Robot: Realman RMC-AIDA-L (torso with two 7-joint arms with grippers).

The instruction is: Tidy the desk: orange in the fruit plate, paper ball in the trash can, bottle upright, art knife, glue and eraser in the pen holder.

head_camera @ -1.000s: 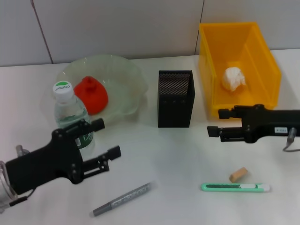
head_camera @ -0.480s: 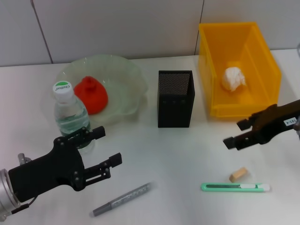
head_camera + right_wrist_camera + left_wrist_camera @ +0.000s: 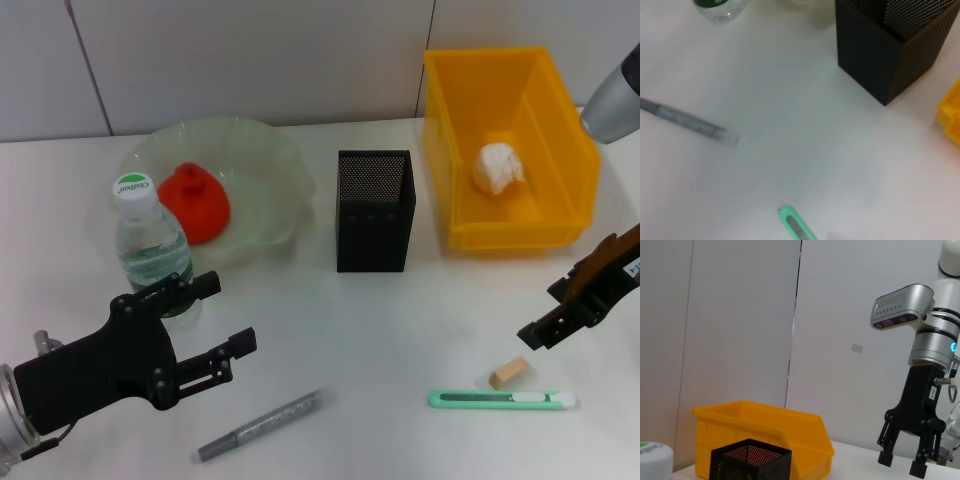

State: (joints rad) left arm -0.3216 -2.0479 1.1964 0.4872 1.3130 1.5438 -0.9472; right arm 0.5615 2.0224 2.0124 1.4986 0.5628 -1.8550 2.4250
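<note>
The orange [image 3: 193,203] lies in the green glass fruit plate [image 3: 262,140]. An upright bottle [image 3: 152,250] stands in front of the plate, its white cap [image 3: 651,460] showing in the left wrist view. The paper ball [image 3: 498,167] rests inside the yellow trash can [image 3: 570,140]. Between plate and can stands the black mesh pen holder [image 3: 374,210]. On the table lie the tan eraser [image 3: 508,372], the green art knife [image 3: 503,399] and the grey glue stick [image 3: 260,425]. My left gripper [image 3: 228,312] is open beside the bottle. My right gripper [image 3: 543,313] hangs open, right of and above the eraser.
The right wrist view looks down on the pen holder [image 3: 890,50], the glue stick [image 3: 690,122], the knife's tip [image 3: 797,225] and the bottle [image 3: 717,7]. The left wrist view shows the trash can [image 3: 765,430], pen holder [image 3: 750,460] and right gripper [image 3: 901,465].
My right gripper swung from in front of the trash can out to the right and nearer the front edge, tilting downward. The left gripper barely shifted.
</note>
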